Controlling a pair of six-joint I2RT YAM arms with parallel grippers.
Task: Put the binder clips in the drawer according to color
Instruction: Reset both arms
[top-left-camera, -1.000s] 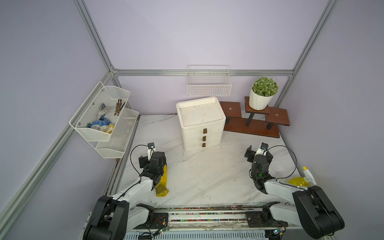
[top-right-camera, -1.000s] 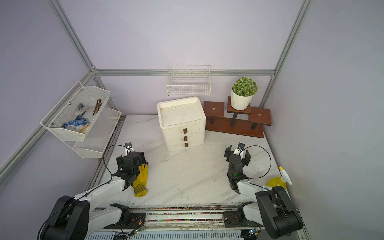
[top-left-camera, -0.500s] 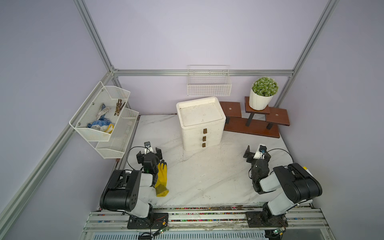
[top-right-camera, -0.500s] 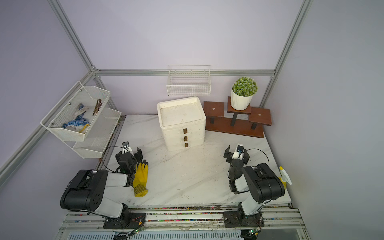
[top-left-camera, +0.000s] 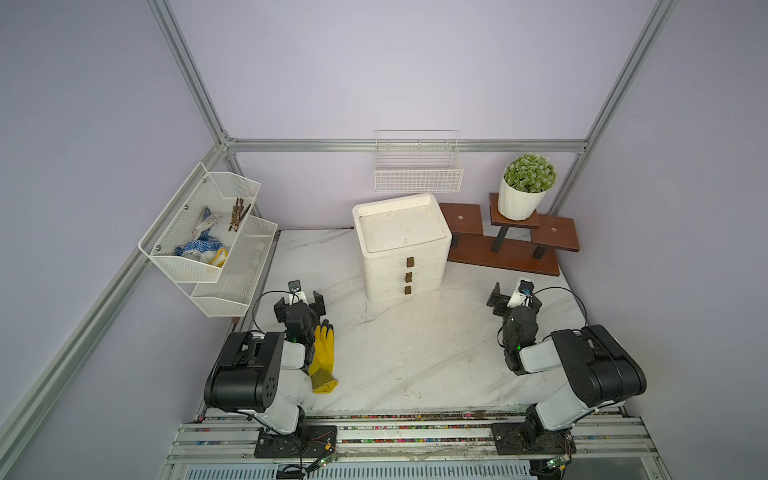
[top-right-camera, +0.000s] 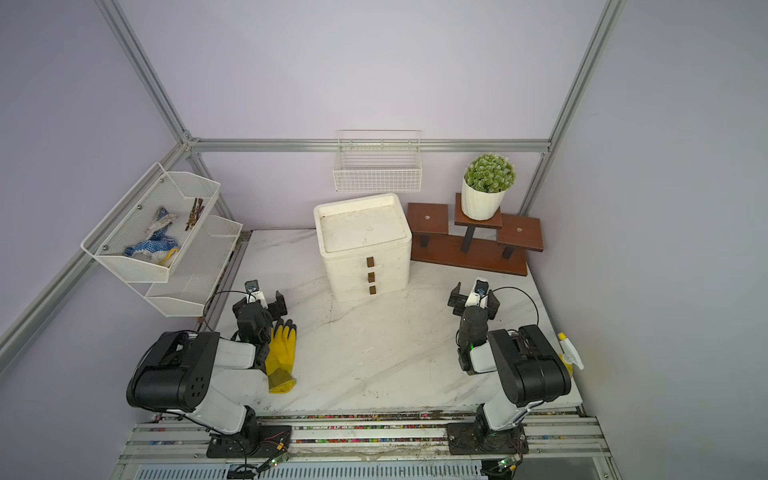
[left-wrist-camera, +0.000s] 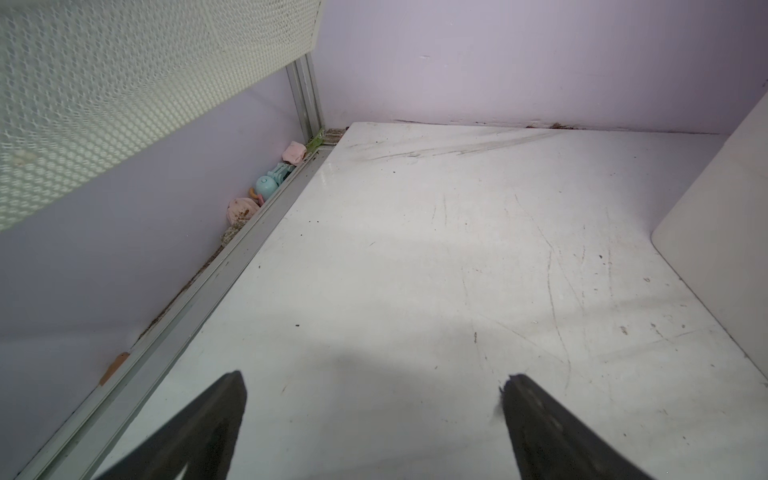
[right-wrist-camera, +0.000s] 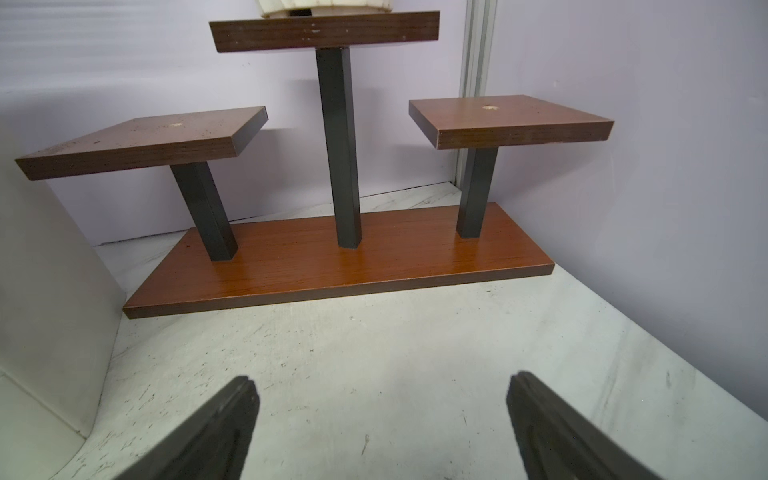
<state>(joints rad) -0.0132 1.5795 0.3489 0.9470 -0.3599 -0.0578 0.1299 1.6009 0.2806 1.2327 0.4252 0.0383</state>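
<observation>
Your left pincer and right pincer stand open and empty. No binder clips show, so probably line up squarely on a drawer handle.

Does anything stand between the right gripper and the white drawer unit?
Nothing visible: only bare tabletop lies between the open right gripper and the drawer unit. Its three drawers are shut, and no binder clips show.
</observation>
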